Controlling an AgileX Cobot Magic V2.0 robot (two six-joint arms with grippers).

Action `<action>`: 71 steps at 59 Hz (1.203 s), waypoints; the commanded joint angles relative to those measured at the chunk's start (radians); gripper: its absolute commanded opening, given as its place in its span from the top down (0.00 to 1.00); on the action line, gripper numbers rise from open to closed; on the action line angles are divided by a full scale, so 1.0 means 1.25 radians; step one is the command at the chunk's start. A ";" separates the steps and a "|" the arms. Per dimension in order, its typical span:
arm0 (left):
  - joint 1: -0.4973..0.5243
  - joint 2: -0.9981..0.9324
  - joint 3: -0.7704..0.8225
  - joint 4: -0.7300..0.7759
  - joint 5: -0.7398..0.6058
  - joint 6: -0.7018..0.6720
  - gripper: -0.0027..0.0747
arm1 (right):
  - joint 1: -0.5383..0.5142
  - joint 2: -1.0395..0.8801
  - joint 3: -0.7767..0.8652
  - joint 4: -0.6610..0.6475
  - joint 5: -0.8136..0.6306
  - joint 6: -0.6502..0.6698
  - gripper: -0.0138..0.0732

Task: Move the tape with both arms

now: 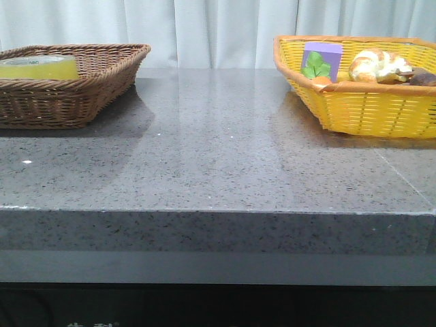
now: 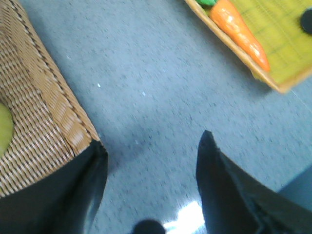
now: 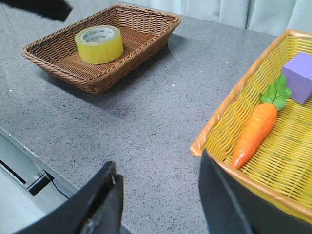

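Observation:
The yellow tape roll (image 1: pixel 39 67) lies flat in the brown woven basket (image 1: pixel 102 85) at the table's far left. It also shows in the right wrist view (image 3: pixel 99 44), with its white core and green print. In the left wrist view only a yellow edge of the tape (image 2: pixel 4 127) shows inside the brown basket (image 2: pixel 39 117). My left gripper (image 2: pixel 152 146) is open and empty above the grey table, beside that basket's corner. My right gripper (image 3: pixel 157 168) is open and empty over the table near the yellow basket's edge. Neither gripper shows in the front view.
A yellow woven basket (image 1: pixel 361 109) at the far right holds a purple block (image 1: pixel 321 54), a toy carrot (image 3: pixel 256 129) and bread-like items (image 1: pixel 378 66). The grey speckled table (image 1: pixel 218 157) lies between the baskets. Its front edge is near.

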 commanded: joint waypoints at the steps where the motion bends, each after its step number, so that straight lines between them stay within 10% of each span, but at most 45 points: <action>1: -0.019 -0.099 0.069 -0.007 -0.079 -0.008 0.44 | -0.004 -0.002 -0.019 0.002 -0.064 -0.004 0.39; 36: -0.020 -0.608 0.642 -0.007 -0.371 -0.008 0.44 | -0.004 -0.002 -0.019 0.002 -0.068 -0.004 0.39; 71: -0.020 -0.701 0.758 -0.005 -0.538 -0.008 0.44 | -0.004 -0.002 -0.019 -0.038 -0.005 -0.004 0.39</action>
